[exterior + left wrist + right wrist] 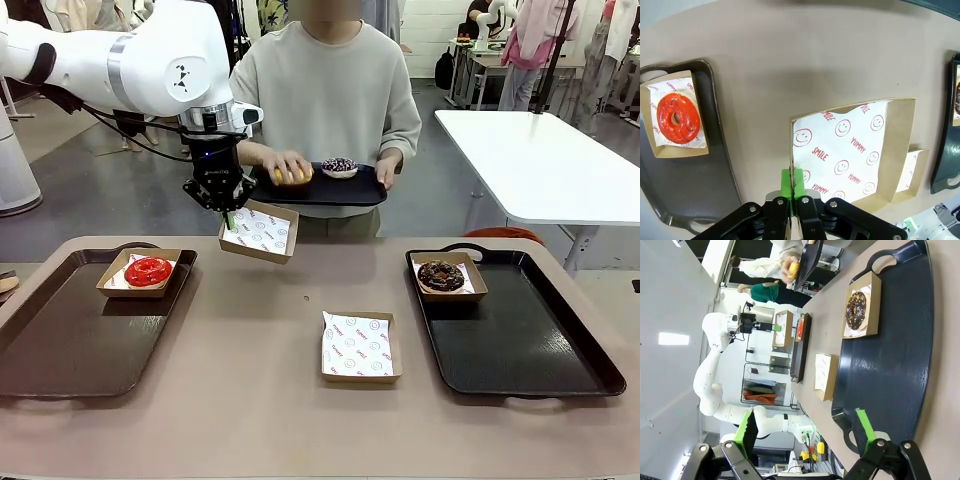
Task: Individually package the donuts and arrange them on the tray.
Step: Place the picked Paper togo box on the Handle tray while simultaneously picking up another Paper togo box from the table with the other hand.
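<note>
Across the table [250, 310] two dark trays are lying, the left tray [60, 350] carrying a boxed red donut [148, 270] and the right tray [520, 350] a boxed chocolate donut [440, 275]. At the far side a person is holding a third tray [330, 192], with a hand [290, 163] resting on the yellow donut [283, 179] and the purple sprinkled donut [339, 165] sitting beside it. A spare box [360, 347] is lying empty at the table's middle. The left arm is holding another paper-lined box [259, 232] in the air just in front of the person's tray, and it is hanging tilted, gripped by one wall only. The step in hand seems to be offering this box for the yellow donut. Doing it well likely means bringing the box level and close under the tray's edge, steady enough that the added weight is not twisting it loose. The left gripper [228, 212] is pinching the box's wall, pads pressed tight. The right gripper [805, 414] is hovering beside the right tray, fingers spread wide, holding nothing.
</note>
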`<state>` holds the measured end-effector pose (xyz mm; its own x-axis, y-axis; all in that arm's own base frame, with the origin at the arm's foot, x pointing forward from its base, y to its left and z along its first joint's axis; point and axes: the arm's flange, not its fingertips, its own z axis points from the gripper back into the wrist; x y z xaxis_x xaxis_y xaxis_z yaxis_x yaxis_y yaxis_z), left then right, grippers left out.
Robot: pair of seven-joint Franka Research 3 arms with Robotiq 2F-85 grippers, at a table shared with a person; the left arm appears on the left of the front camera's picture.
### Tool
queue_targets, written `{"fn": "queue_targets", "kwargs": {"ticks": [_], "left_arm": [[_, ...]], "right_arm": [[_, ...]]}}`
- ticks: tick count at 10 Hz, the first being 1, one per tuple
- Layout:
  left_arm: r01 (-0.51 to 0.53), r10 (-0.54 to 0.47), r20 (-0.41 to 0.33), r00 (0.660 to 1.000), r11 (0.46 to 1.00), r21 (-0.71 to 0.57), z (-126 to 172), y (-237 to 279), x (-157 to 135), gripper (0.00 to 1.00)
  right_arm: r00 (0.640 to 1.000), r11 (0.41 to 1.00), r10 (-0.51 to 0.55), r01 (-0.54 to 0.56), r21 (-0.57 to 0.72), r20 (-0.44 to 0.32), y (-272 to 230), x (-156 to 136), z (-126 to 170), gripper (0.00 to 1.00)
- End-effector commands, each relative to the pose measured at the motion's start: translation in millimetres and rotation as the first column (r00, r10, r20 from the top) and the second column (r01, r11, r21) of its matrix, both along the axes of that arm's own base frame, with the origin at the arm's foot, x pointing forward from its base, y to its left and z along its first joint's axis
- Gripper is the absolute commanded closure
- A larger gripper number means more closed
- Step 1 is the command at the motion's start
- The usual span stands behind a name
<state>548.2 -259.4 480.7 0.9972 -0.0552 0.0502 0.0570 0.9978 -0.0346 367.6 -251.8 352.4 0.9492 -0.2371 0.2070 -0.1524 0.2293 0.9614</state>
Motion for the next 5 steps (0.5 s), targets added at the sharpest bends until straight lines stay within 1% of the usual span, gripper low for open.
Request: {"fn": "queue_targets", "kwargs": {"ticks": [1, 5], "left_arm": [[0.001, -0.001, 0.000, 1.000, 1.000, 0.002, 0.3, -1.7, -0.6, 1.00], [0.001, -0.001, 0.000, 1.000, 1.000, 0.002, 0.3, -1.7, -0.6, 1.00]], "right_arm": [[1.000, 1.000, -0.001, 0.001, 0.002, 0.000, 0.8, -0.8, -0.3, 0.00], [1.000, 1.000, -0.001, 0.001, 0.002, 0.000, 0.8, -0.8, -0.3, 0.00]]}}
